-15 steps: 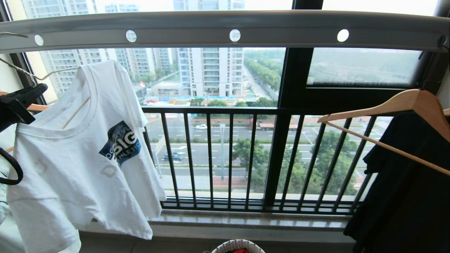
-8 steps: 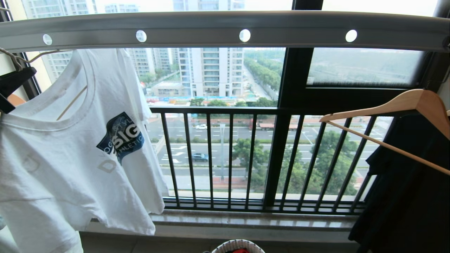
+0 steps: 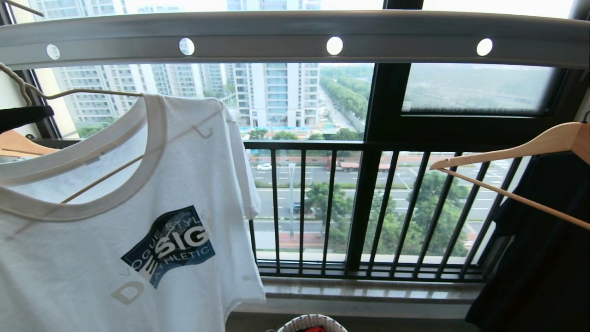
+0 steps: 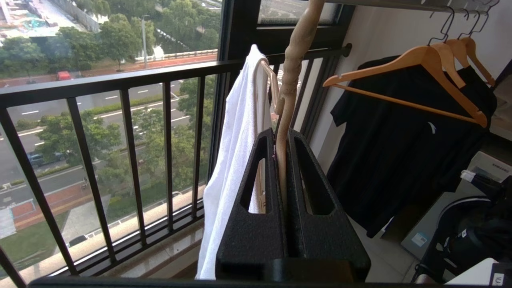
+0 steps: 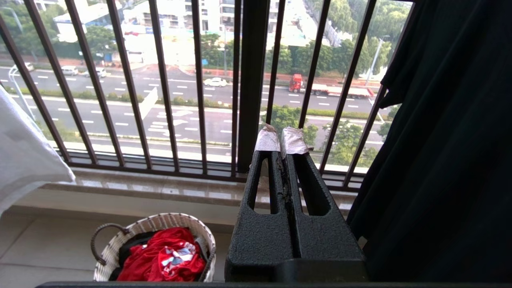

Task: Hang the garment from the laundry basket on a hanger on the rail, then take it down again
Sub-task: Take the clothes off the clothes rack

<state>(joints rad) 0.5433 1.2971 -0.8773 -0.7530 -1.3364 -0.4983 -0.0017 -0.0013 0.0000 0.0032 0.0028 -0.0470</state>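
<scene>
The garment [image 3: 138, 221], a white T-shirt with a dark blue chest print, hangs on the thin cream hanger [image 3: 87, 92] at the left, just below the rail [image 3: 295, 27]. The hook's top runs out of view. In the left wrist view my left gripper [image 4: 281, 134] is shut on the hanger's cream wire [image 4: 294, 68], with the T-shirt [image 4: 240, 140] edge-on beside it. My right gripper [image 5: 281, 140] is low on the right, shut and empty. The laundry basket [image 5: 160, 221] stands on the floor below the window sill, its rim [image 3: 312, 319] showing at the head view's bottom edge.
A black garment [image 3: 539, 258] hangs on a wooden hanger [image 3: 521, 150] at the right. Another wooden hanger [image 3: 18, 145] sits at the far left. The black window railing [image 3: 350, 207] and stone sill [image 3: 359, 293] lie behind. Red clothing [image 5: 164, 256] fills the basket.
The T-shirt on its hanger has swung to the right and nearer to the head camera, its print now lower and larger. The head view itself has not shifted.
</scene>
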